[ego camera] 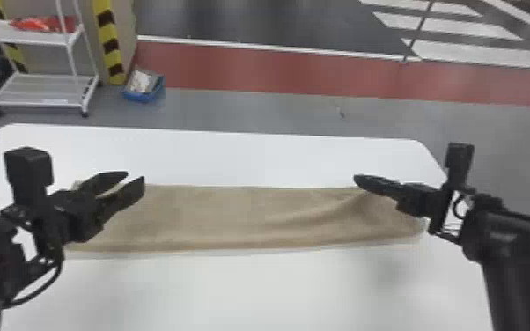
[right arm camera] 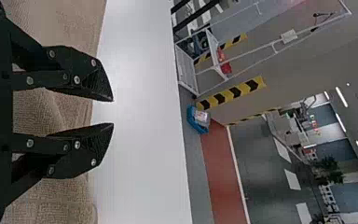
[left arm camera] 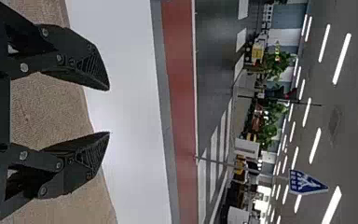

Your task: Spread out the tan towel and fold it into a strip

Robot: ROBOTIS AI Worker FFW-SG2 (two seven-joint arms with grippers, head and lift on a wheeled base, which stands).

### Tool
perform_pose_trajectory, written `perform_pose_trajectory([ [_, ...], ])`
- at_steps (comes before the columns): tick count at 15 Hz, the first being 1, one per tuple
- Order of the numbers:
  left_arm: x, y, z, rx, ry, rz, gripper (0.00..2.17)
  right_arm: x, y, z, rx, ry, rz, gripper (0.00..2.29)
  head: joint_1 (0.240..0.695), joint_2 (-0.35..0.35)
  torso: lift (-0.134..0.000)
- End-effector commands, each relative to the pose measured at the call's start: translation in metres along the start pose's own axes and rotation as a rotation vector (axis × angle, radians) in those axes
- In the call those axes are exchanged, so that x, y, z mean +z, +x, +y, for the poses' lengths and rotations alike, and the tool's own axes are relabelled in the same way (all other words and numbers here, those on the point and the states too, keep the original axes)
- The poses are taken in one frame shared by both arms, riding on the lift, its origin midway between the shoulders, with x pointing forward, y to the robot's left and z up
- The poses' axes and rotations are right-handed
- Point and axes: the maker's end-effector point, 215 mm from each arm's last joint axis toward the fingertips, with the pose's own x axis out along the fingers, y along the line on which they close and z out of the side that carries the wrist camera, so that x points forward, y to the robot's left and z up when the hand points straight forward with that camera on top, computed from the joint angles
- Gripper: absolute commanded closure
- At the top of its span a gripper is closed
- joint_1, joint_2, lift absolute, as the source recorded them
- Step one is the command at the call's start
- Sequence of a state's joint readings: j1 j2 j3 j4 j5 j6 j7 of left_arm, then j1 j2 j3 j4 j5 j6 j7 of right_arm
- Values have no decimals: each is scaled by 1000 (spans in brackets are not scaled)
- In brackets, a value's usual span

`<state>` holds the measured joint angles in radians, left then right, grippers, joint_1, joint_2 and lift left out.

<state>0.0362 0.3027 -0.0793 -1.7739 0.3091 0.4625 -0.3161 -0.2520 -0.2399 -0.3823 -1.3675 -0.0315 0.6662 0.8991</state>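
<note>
Black two-fingered left gripper (ego camera: 136, 177) was seen over towel's left end, fingers spread, nothing grasped. Black two-fingered right gripper (ego camera: 356, 179) was seen by far edge toward right end, also empty; its finger gap, masked in head view, was revealed in right wrist view. Long, flat tan cloth towel (ego camera: 215, 215) was laid across smooth white table (ego camera: 251, 290), creased toward right; left end was partly covered by left gripper, layer count could not be told. Table's near edge was cut off. Contents of blue bin (ego camera: 143, 96) on floor could not be identified.
</note>
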Motion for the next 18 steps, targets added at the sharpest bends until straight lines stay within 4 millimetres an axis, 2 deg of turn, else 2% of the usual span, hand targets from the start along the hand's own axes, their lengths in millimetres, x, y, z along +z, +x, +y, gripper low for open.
perform_pose_trajectory([
  [1, -13, 4, -2, 1, 7, 44, 1659, -13, 1, 1, -2, 6, 22, 1771, 695, -165, -124],
  [2, -18, 3, -6, -8, 2, 60, 1659, -11, -6, 1, -7, -5, 13, 1757, 695, -163, -124],
  [3, -20, 1, -9, -13, 4, 62, 1656, -6, -16, -2, -20, -20, 0, 1484, 695, -164, -124],
  [4, -20, -2, -12, -18, 4, 62, 1656, -1, -25, -3, -34, -46, -6, 1055, 695, -167, -124],
  [6, -18, -7, -24, -38, 1, 54, 1656, -7, -55, -25, -123, -87, 10, 606, 695, -187, -124],
  [8, -18, -7, -44, -77, -22, 48, 1649, -26, -88, -55, -205, -83, 48, 596, 695, -220, -124],
  [9, -26, -5, -60, -106, -42, 68, 1642, -36, -103, -70, -249, -89, 70, 572, 695, -243, -124],
  [10, -30, -2, -76, -132, -45, 73, 1639, -38, -111, -79, -268, -85, 71, 572, 695, -265, -124],
  [11, -35, 2, -95, -155, -46, 81, 1619, -46, -117, -88, -283, -75, 87, 572, 695, -317, -124],
  [13, -35, 8, -117, -184, -44, 80, 1588, -54, -119, -94, -288, -68, 100, 576, 695, -350, -124],
  [15, -30, 13, -119, -176, -30, 74, 1588, -55, -116, -97, -287, -55, 99, 576, 695, -350, -124],
  [18, -47, 21, -115, -158, -9, 110, 1588, -54, -109, -96, -277, -46, 96, 579, 695, -350, -124],
])
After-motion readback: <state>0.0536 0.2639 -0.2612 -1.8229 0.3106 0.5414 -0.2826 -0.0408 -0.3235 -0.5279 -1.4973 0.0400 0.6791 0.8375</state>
